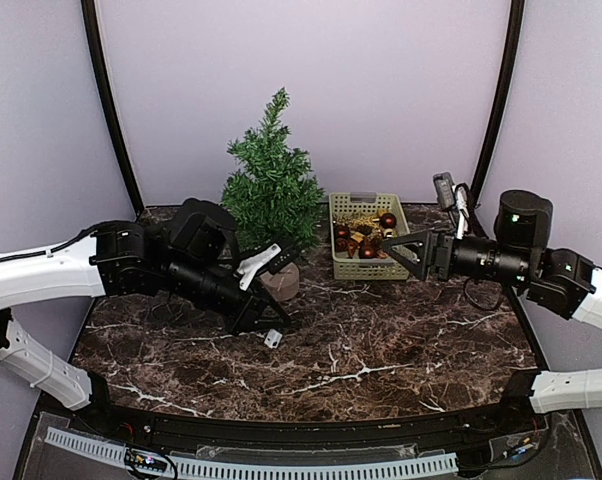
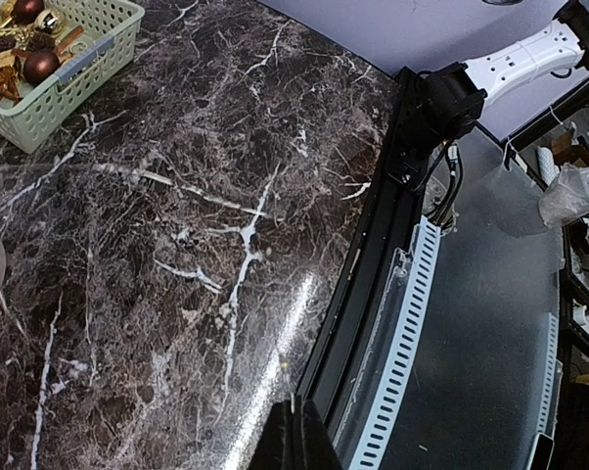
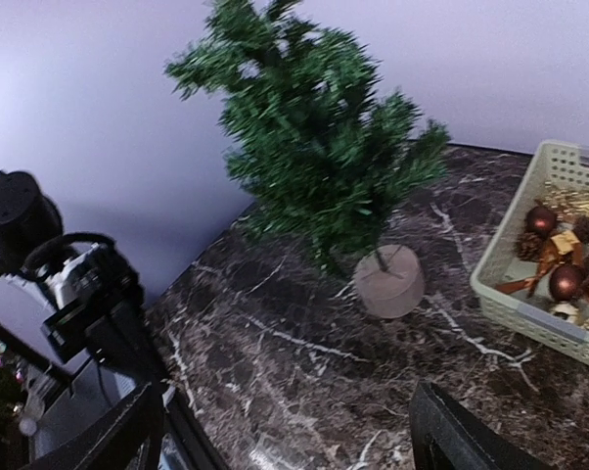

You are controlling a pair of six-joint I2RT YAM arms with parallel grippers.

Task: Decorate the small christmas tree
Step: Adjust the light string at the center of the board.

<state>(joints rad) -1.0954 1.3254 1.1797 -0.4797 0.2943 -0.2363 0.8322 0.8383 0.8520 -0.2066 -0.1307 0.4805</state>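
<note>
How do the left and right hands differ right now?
The left hand is shut; the right hand is open, its fingers wide apart. The left hand is well above the table just in front of the small christmas tree; the right hand is at the right side of the ornament basket. The left hand holds a small white ornament; the right holds nothing.

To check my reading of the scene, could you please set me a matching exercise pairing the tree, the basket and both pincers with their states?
Things:
1. small christmas tree
2. basket
3. left pincer
4. right pincer

States:
A. open, holding nothing
B. shut
C. contains brown baubles
D. upright on a round tan base

Pairs: 1-D, 2-C, 3-B, 4-A
</note>
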